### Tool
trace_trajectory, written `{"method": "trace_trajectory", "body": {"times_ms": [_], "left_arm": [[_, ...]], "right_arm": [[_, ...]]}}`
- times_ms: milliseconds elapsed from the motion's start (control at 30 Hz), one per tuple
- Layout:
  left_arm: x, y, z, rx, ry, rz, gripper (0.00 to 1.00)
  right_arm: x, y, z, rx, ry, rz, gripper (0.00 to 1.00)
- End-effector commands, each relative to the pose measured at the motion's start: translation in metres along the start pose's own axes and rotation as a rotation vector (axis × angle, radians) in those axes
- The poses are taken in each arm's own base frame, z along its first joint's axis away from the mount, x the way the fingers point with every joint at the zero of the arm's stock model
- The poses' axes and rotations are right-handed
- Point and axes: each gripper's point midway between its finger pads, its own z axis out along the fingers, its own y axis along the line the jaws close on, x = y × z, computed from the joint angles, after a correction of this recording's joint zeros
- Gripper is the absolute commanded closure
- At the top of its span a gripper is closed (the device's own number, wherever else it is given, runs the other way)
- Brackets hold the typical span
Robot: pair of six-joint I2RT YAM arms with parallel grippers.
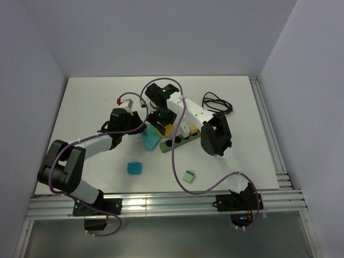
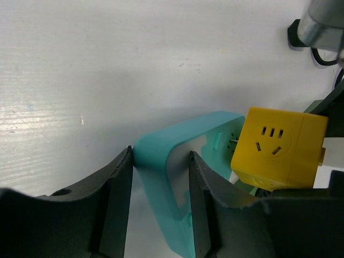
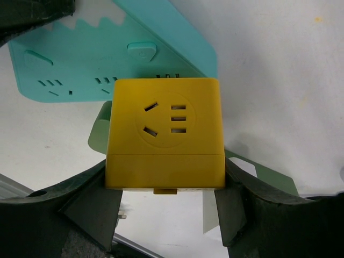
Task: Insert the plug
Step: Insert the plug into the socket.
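Observation:
The plug is a yellow cube (image 3: 164,129) with sockets on its faces, and my right gripper (image 3: 165,174) is shut on its sides. Its metal prongs (image 2: 234,141) point at the face of a teal power strip (image 2: 161,153), with a short length of prong still showing between them. My left gripper (image 2: 159,188) is shut on one end of that teal strip, which stands on edge. From above, the yellow plug (image 1: 167,129) sits just right of the teal strip (image 1: 150,141), with the right gripper (image 1: 161,121) over it and the left gripper (image 1: 138,124) to its left.
A dark green power strip (image 1: 181,142) lies under and right of the plug. A white strip (image 1: 189,109) and a coiled black cable (image 1: 217,103) lie behind. A small teal plug (image 1: 134,167) and a small green plug (image 1: 189,176) lie nearer the front.

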Motion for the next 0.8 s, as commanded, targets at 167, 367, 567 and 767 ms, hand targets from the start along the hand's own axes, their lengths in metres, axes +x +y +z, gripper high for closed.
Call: {"method": "trace_trajectory", "body": {"times_ms": [167,367,567,767], "left_arm": [[0.053,-0.018,-0.007,0.052,0.169,0.085,0.76],[0.054,-0.026,-0.008,0.071,0.166,0.109,0.77],[0.061,-0.03,-0.007,0.063,0.182,0.134,0.77],[0.066,-0.029,-0.003,0.051,0.202,0.14,0.77]], "right_arm": [[-0.063,-0.002,0.037,0.005,-0.205,0.052,1.0],[-0.065,0.0,0.041,-0.012,-0.198,0.052,1.0],[-0.062,0.004,0.056,-0.041,-0.166,0.052,1.0],[-0.062,0.003,0.064,-0.035,-0.165,0.054,1.0]]}}
